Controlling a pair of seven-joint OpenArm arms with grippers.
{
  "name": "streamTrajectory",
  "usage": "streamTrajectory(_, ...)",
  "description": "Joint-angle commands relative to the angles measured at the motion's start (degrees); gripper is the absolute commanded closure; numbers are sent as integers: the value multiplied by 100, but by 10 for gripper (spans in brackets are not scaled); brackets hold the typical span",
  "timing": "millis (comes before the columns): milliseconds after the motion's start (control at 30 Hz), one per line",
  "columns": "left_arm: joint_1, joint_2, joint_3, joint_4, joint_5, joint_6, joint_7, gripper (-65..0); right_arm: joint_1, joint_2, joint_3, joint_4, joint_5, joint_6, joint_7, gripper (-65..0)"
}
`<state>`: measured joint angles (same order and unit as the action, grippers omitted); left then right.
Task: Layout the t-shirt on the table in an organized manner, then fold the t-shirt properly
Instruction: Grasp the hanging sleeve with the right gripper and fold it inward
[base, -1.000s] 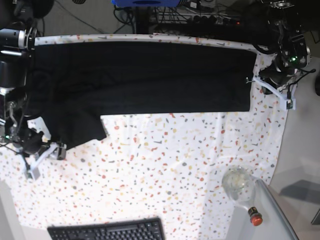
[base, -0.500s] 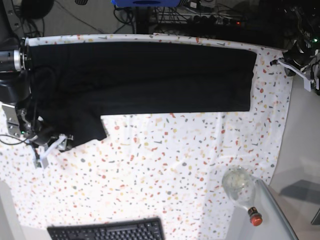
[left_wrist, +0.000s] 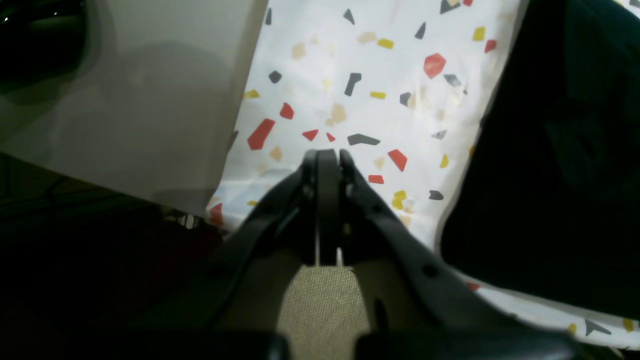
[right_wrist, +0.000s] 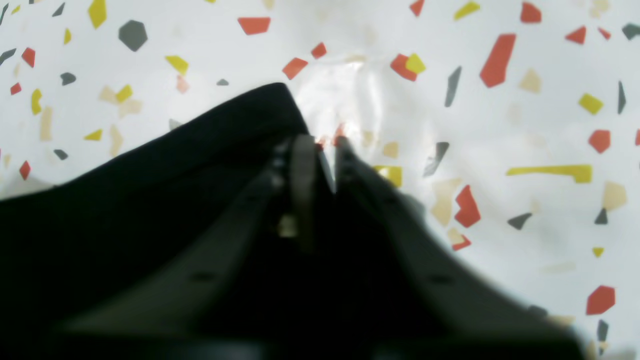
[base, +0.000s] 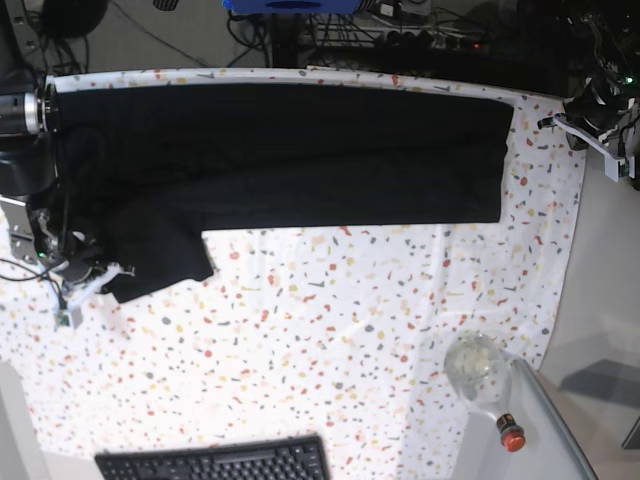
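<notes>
Speckled desk (base: 330, 320): t-shirt (base: 290, 150) spread along far edge, sleeve hanging nearer. Step: layout. Right pincer (right_wrist: 320, 150) nearly closed at sleeve tip; left pincer (left_wrist: 327, 160) closed, empty. Next: straighten sleeve, probably.

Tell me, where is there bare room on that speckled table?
The table is free between the t-shirt and the keyboard. A narrow strip lies past the shirt by the left gripper. The glass jar crowds the near corner.

Black t-shirt (base: 290, 155) flat across speckled table (base: 330, 330)
</notes>
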<state>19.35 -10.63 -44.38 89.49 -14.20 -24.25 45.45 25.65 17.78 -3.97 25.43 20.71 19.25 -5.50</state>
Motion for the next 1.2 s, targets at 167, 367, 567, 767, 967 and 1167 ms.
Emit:
streamTrajectory(167, -6, -93, -23, 75, -9, -15, -75, 0, -750, 55, 85, 2156, 96, -30, -659, 0)
streamTrajectory(367, -50, -110, -23, 75, -9, -15, -75, 0, -1567, 46, 401, 4169, 96, -276, -1652, 0)
streamTrajectory(567, -50, -119, -23, 75, -9, -15, -75, 0, -2042, -253, 973, 5075, 52, -329, -2022, 0)
streamTrajectory(767, -41, -119, 126, 84, -9, -15, -75, 0, -864, -253, 1069, 2929, 43, -329, -2004, 0)
streamTrajectory(967, 12, -198, 328, 84, -9, -15, -75, 0, -187, -297, 1060, 1444, -792, -329, -932, -279)
streamTrajectory(1167, 12, -198, 319, 75, -9, -15, -84, 0, 112, -499, 1078, 547, -1513, -329, -615, -291)
